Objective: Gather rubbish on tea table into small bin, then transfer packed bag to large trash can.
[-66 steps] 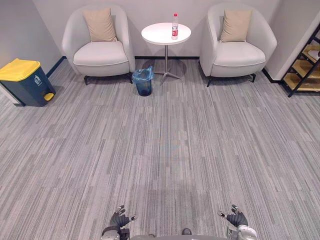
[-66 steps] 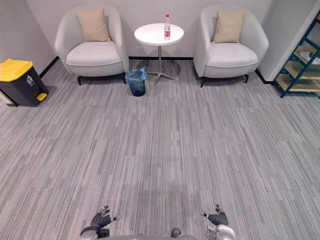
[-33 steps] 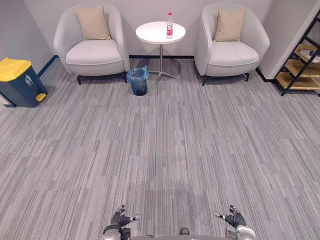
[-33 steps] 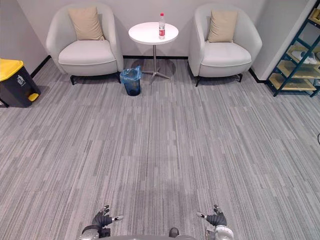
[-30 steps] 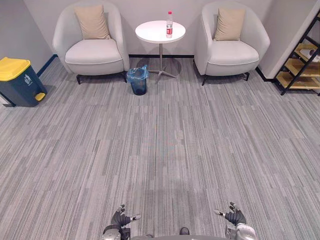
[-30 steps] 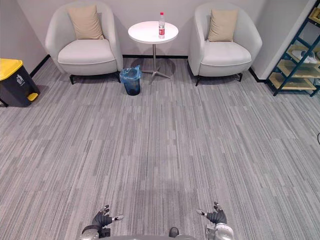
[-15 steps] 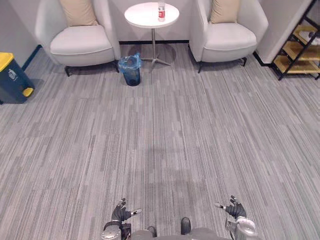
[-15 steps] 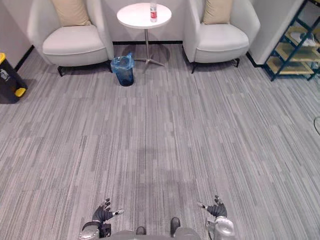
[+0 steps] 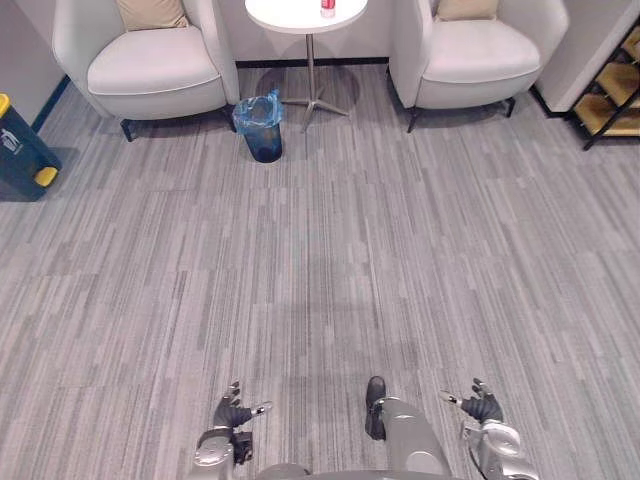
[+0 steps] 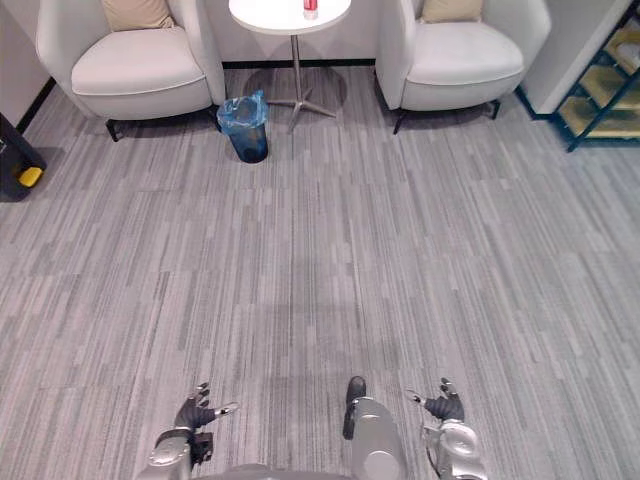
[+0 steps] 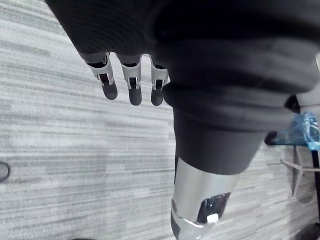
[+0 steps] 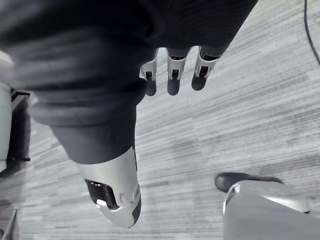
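We see the left hand (image 9: 232,411) and the right hand (image 9: 484,408) low over the grey striped carpet (image 9: 330,250), fingers straight and spread, both empty. Well ahead, the red-labelled bottle (image 9: 327,8) stands on the round white tea table (image 9: 290,15) between two pale rounded armchairs (image 9: 160,75). The small dark bin with a crinkled blue bag liner (image 9: 261,125) sits near the table's foot. The dark-blue large trash can with a yellow pedal (image 9: 18,150) stands well apart, to the left.
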`<state>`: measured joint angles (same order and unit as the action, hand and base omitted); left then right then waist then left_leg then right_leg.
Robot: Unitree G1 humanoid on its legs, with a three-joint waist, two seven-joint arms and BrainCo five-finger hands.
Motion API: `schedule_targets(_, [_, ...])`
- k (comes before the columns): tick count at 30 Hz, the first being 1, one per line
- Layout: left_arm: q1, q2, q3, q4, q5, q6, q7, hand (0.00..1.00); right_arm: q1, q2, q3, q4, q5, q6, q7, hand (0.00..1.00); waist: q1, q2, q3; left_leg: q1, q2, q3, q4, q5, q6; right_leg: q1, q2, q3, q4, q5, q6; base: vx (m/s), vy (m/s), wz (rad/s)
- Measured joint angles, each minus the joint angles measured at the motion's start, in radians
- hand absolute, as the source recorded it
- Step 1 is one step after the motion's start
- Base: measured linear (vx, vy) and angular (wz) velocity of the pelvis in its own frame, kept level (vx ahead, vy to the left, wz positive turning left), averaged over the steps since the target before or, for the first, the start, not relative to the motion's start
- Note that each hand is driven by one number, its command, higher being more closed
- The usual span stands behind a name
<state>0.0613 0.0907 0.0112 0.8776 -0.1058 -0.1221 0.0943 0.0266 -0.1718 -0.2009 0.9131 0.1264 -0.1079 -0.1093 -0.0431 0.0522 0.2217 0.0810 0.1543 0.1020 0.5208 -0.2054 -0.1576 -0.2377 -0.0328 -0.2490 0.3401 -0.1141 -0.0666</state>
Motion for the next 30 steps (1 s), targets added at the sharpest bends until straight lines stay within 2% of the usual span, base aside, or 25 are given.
schedule_targets(1, [0.003, -0.006, 0.0, -0.001, 0.0, 0.0, -0.002, 0.0, 0.015, 0.0, 0.009, -0.009, 0.002, 0.0, 0.0, 0.0, 0.002, 0.0, 0.001, -0.061, 0.031, -0.009, 0.16, 0.033, 0.001, 0.061, 0.013, -0.007, -0.039, -0.006, -0.009, 0.44, -0.246, 0.21])
schedule_targets(2, [0.009, -0.012, 0.002, -0.004, 0.0, 0.0, -0.003, 0.0, 0.038, 0.004, 0.015, -0.036, 0.012, -0.001, -0.001, 0.0, 0.009, -0.001, 0.003, -0.126, 0.08, 0.017, 0.356, 0.026, 0.015, 0.145, 0.032, -0.014, -0.088, -0.014, -0.023, 0.42, -0.211, 0.09])
schedule_targets(4, [0.02, -0.012, 0.003, -0.005, 0.0, 0.002, -0.003, 0.0, 0.049, 0.016, 0.015, -0.069, 0.024, -0.004, -0.002, 0.0, 0.017, -0.017, 0.012, -0.206, 0.131, 0.076, 0.499, 0.004, 0.052, 0.245, 0.046, -0.005, -0.149, -0.028, -0.04, 0.33, -0.136, -0.09])
schedule_targets(6, [0.015, -0.013, 0.002, -0.007, 0.0, 0.002, -0.003, 0.0, 0.044, 0.017, 0.011, -0.075, 0.031, -0.005, -0.003, 0.0, 0.034, -0.022, 0.014, -0.293, 0.129, 0.116, 0.482, -0.018, 0.075, 0.306, 0.045, 0.015, -0.199, -0.031, -0.041, 0.3, -0.05, -0.29])
schedule_targets(7, [0.015, -0.014, 0.003, -0.007, 0.0, 0.003, -0.002, 0.0, 0.037, 0.017, 0.004, -0.069, 0.033, -0.005, -0.004, 0.0, 0.048, -0.022, 0.014, -0.352, 0.108, 0.153, 0.373, -0.028, 0.091, 0.334, 0.033, 0.028, -0.217, -0.028, -0.033, 0.3, 0.015, -0.35])
schedule_targets(9, [0.01, -0.018, 0.003, -0.008, 0.0, 0.003, -0.001, 0.0, 0.029, 0.021, -0.011, -0.062, 0.04, -0.003, -0.005, 0.0, 0.064, -0.031, 0.02, -0.385, 0.04, 0.169, 0.144, -0.022, 0.091, 0.378, 0.002, 0.04, -0.251, -0.032, -0.026, 0.37, 0.089, -0.23])
schedule_targets(10, [0.008, -0.021, 0.002, -0.008, 0.0, 0.003, -0.001, 0.0, 0.027, 0.024, -0.026, -0.061, 0.041, -0.003, -0.006, 0.0, 0.063, -0.036, 0.023, -0.386, -0.016, 0.162, -0.049, 0.005, 0.066, 0.406, -0.022, 0.045, -0.267, -0.047, 0.0, 0.46, 0.171, -0.1])
schedule_targets(12, [0.01, -0.027, 0.002, -0.008, 0.0, 0.003, 0.0, 0.0, 0.025, 0.021, -0.033, -0.051, 0.041, -0.003, -0.01, 0.0, 0.065, -0.02, 0.02, -0.372, -0.052, 0.138, -0.265, 0.078, 0.06, 0.431, -0.022, 0.056, -0.285, -0.069, 0.037, 0.4, 0.204, -0.21])
schedule_targets(13, [0.019, -0.03, 0.001, -0.005, 0.0, 0.003, 0.0, 0.0, 0.022, 0.016, -0.026, -0.032, 0.041, -0.003, -0.018, 0.0, 0.072, 0.002, 0.014, -0.368, -0.047, 0.113, -0.339, 0.135, 0.083, 0.46, -0.004, 0.072, -0.291, -0.098, 0.064, 0.43, 0.269, -0.43])
schedule_targets(14, [0.027, -0.027, 0.002, -0.006, -0.001, 0.002, -0.001, 0.0, 0.021, 0.025, -0.016, -0.02, 0.041, 0.001, -0.022, 0.0, 0.085, -0.008, 0.004, -0.366, -0.064, 0.091, -0.303, 0.215, 0.135, 0.481, -0.024, 0.095, -0.282, -0.13, 0.086, 0.44, 0.268, -0.41])
schedule_targets(15, [0.025, -0.023, 0.006, -0.008, -0.001, 0.0, 0.001, 0.0, 0.022, 0.029, -0.009, -0.016, 0.041, 0.001, -0.021, 0.0, 0.088, -0.03, -0.002, -0.378, -0.077, 0.093, -0.272, 0.217, 0.142, 0.481, -0.043, 0.103, -0.273, -0.149, 0.097, 0.46, 0.219, -0.25])
schedule_targets(16, [0.017, -0.009, 0.01, -0.007, -0.001, -0.002, 0.0, 0.0, 0.021, 0.034, 0.004, -0.014, 0.04, 0.0, -0.021, 0.0, 0.09, -0.061, -0.015, -0.404, -0.104, 0.1, -0.206, 0.189, 0.179, 0.474, -0.073, 0.109, -0.237, -0.183, 0.105, 0.49, 0.184, -0.11])
schedule_targets(17, [0.005, 0.001, 0.013, 0.003, 0.0, 0.002, 0.0, 0.0, 0.015, 0.036, 0.006, -0.007, 0.038, -0.001, -0.021, 0.0, 0.092, -0.082, -0.021, -0.413, -0.124, 0.119, -0.165, 0.134, 0.195, 0.444, -0.109, 0.133, -0.159, -0.203, 0.106, 0.5, 0.183, -0.1])
schedule_targets(18, [0.001, 0.0, 0.012, 0.007, 0.0, 0.003, 0.0, 0.0, 0.008, 0.035, 0.006, -0.003, 0.038, -0.001, -0.021, 0.0, 0.091, -0.081, -0.022, -0.408, -0.131, 0.124, -0.16, 0.115, 0.201, 0.423, -0.119, 0.149, -0.112, -0.203, 0.106, 0.5, 0.229, -0.21])
schedule_targets(19, [-0.001, -0.001, 0.006, 0.009, 0.0, 0.004, -0.001, 0.0, -0.008, 0.036, 0.007, 0.012, 0.032, -0.002, -0.02, 0.0, 0.092, -0.084, -0.023, -0.378, -0.144, 0.149, -0.164, 0.089, 0.208, 0.36, -0.144, 0.199, 0.043, -0.197, 0.129, 0.39, 0.207, -0.23])
schedule_targets(20, [0.0, -0.001, -0.002, 0.013, 0.0, 0.005, 0.0, 0.0, -0.013, 0.037, 0.012, 0.018, 0.028, -0.001, -0.018, 0.0, 0.092, -0.085, -0.022, -0.356, -0.153, 0.154, -0.17, 0.075, 0.213, 0.322, -0.156, 0.214, 0.134, -0.181, 0.174, 0.5, 0.251, -0.24])
schedule_targets(21, [0.005, 0.001, -0.008, 0.017, 0.0, 0.008, 0.0, 0.0, -0.016, 0.044, 0.017, 0.031, 0.021, -0.001, -0.016, 0.0, 0.088, -0.085, -0.021, -0.292, -0.175, 0.156, -0.195, 0.052, 0.226, 0.255, -0.179, 0.241, 0.338, -0.132, 0.274, 0.49, 0.201, -0.13])
schedule_targets(22, [0.007, 0.003, -0.014, 0.017, 0.0, 0.009, 0.0, 0.0, -0.017, 0.048, 0.019, 0.045, 0.02, 0.0, -0.014, 0.0, 0.084, -0.08, -0.019, -0.231, -0.183, 0.157, -0.215, 0.034, 0.231, 0.216, -0.18, 0.241, 0.469, -0.131, 0.285, 0.59, 0.201, -0.08])
schedule_targets(23, [0.008, 0.004, -0.022, 0.017, -0.001, 0.009, 0.001, 0.0, -0.017, 0.048, 0.025, 0.052, 0.019, 0.001, -0.011, 0.0, 0.081, -0.069, -0.017, -0.146, -0.186, 0.157, -0.246, 0.021, 0.237, 0.177, -0.182, 0.207, 0.583, -0.149, 0.253, 0.57, 0.14, 0.03])
schedule_targets(24, [0.008, 0.011, -0.031, 0.017, -0.001, 0.008, 0.001, 0.0, -0.011, 0.044, 0.038, 0.053, 0.018, 0.001, -0.006, 0.0, 0.078, -0.061, -0.017, -0.073, -0.186, 0.152, -0.296, 0.02, 0.237, 0.133, -0.179, 0.148, 0.614, -0.18, 0.196, 0.46, 0.089, 0.07])
schedule_targets(26, [-0.004, 0.017, -0.041, 0.017, -0.002, 0.007, 0.003, 0.0, -0.017, 0.044, 0.043, 0.054, 0.018, 0.001, 0.0, 0.0, 0.065, -0.052, -0.014, -0.018, -0.175, 0.146, -0.337, 0.02, 0.236, 0.071, -0.168, 0.068, 0.557, -0.209, 0.142, 0.42, 0.011, 0.13])
schedule_targets(27, [-0.015, 0.022, -0.04, 0.017, -0.002, 0.007, 0.003, 0.0, -0.036, 0.042, 0.043, 0.053, 0.019, 0.0, 0.0, 0.0, 0.054, -0.041, -0.007, 0.007, -0.158, 0.143, -0.35, 0.02, 0.236, 0.015, -0.145, 0.032, 0.463, -0.215, 0.128, 0.47, -0.06, 0.11])
schedule_targets(29, [-0.042, 0.021, -0.04, 0.018, -0.002, 0.007, 0.004, 0.0, -0.04, 0.031, 0.042, 0.054, 0.019, 0.0, 0.001, 0.0, 0.051, -0.022, 0.004, 0.042, -0.127, 0.132, -0.365, 0.019, 0.235, -0.043, -0.096, 0.027, 0.266, -0.198, 0.121, 0.38, -0.108, 0.15])
schedule_targets(30, [-0.043, 0.021, -0.04, 0.018, -0.002, 0.007, 0.004, 0.0, -0.04, 0.027, 0.042, 0.054, 0.019, 0.001, 0.001, 0.0, 0.044, -0.017, 0.008, 0.065, -0.112, 0.118, -0.379, 0.018, 0.233, -0.051, -0.076, 0.033, 0.149, -0.152, 0.119, 0.41, -0.161, 0.47])
